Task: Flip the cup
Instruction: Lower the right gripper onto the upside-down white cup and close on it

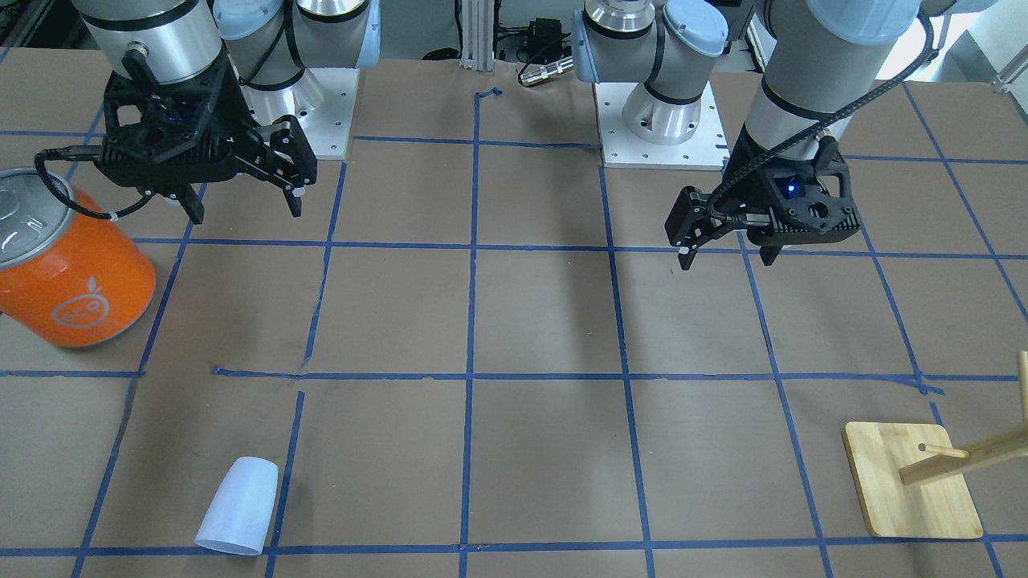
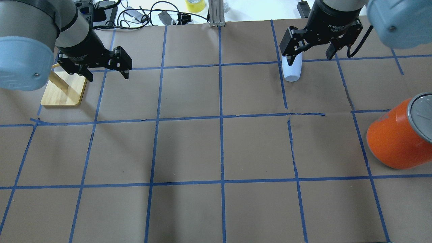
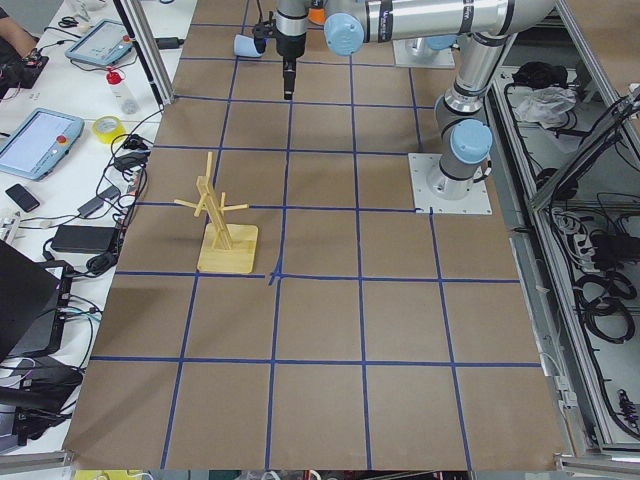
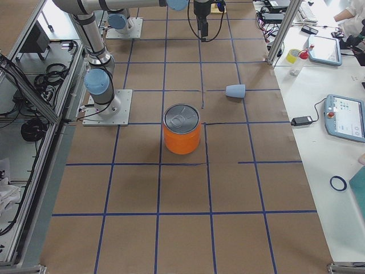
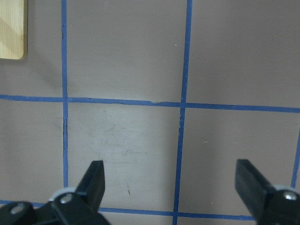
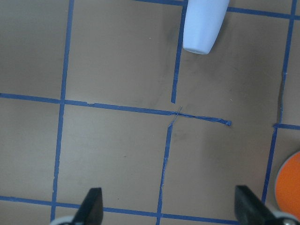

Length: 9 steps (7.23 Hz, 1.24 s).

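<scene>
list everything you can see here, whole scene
cup: 1, pale blue-white, lying on its side near the table edge far from the robot, on its right side
can: 1, orange with a silver top, upright, on the robot's right side, nearer the robot than the cup
wooden stand: 1, light wood, flat base with a pegged post, on the robot's left side
table: 1, brown cover with a blue tape grid
tape roll: 1, yellow, beyond the far table edge
left gripper: 1, black, open, empty, above the table
right gripper: 1, black, open, empty, above the table
</scene>
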Each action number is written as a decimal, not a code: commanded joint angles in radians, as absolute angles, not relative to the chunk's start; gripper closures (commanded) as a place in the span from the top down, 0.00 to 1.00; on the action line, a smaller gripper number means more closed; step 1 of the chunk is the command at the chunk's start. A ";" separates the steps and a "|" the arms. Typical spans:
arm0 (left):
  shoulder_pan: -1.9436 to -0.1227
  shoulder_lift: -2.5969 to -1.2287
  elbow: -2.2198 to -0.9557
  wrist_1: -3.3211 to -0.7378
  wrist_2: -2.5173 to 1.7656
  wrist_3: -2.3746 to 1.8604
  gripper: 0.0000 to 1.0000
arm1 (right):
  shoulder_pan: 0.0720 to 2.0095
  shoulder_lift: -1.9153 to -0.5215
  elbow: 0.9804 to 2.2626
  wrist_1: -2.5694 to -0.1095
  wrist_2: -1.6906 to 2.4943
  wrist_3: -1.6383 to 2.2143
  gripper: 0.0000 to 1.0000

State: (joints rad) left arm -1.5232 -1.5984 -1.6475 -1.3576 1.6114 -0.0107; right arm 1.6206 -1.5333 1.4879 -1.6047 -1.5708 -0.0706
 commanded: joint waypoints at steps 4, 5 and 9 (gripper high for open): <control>-1.523 -1.600 -1.646 -1.358 1.614 -0.011 1.00 | 1.591 -1.522 1.488 -1.631 -1.557 -0.069 1.00; -1.523 -1.601 -1.647 -1.353 1.612 -0.011 1.00 | 1.550 -1.490 1.479 -1.652 -1.548 -0.055 1.00; -1.523 -1.601 -1.646 -1.351 1.614 -0.011 1.00 | 1.502 -1.111 1.448 -2.031 -1.555 0.061 1.00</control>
State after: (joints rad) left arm -1.5232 -1.6015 -1.6470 -1.3527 1.6137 -0.0107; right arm 1.5055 -1.2254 1.4511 -1.9103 -1.5580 0.0209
